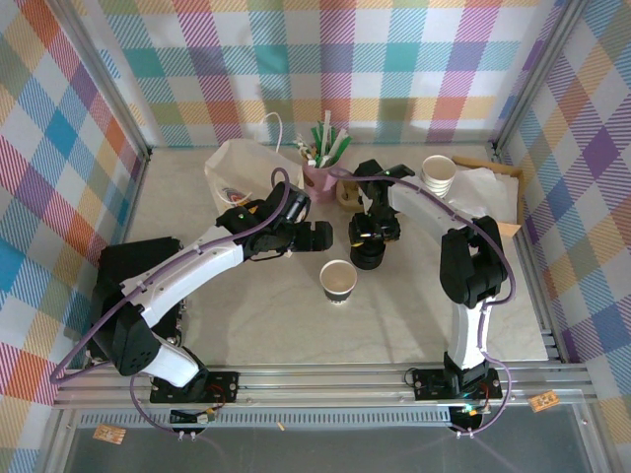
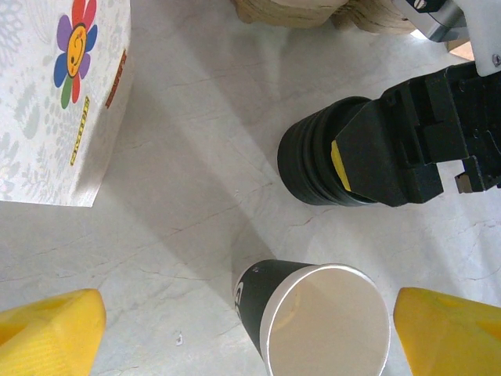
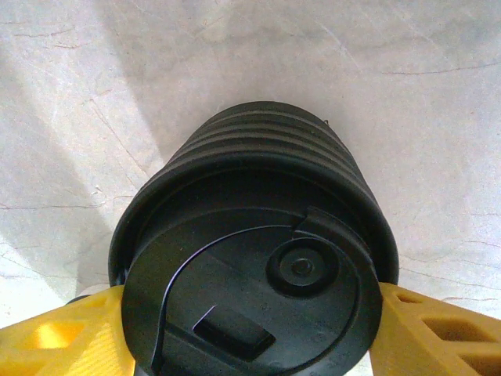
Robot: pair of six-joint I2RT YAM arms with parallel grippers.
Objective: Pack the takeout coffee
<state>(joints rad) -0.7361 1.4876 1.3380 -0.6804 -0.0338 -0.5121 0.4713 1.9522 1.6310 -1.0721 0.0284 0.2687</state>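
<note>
1. A paper cup with a black band and a white inside (image 1: 338, 281) stands upright near the middle of the pale stone-look table (image 1: 246, 325)
2. This cup is the takeout coffee cup. Its top is open, and the left wrist camera looks down into the white inside
3. A stack of round black plastic lids (image 1: 370, 258) stands just beside the cup, a bit farther from the arm bases and a little to the right. The two are close but not touching
4. The right gripper (image 1: 373, 234) hangs right over the stack. Its yellow fingers (image 3: 70, 337) sit one on each side of the top lid (image 3: 250, 290) and are closing on it
5. The left gripper (image 1: 317, 235) is up in the air, just left of the right one. Its yellow fingers (image 2: 51, 333) are wide apart and hold nothing. In its own camera the cup shows low down between the two tips
6. A white paper bag (image 1: 242, 172) with a bright flower picture stands at the back left of the table, well apart from the cup
7. A small pink cup (image 1: 320, 179) full of green and white sticks stands just right of the bag
8. A stack of plain white paper cups (image 1: 439, 172) stands at the back right
</note>
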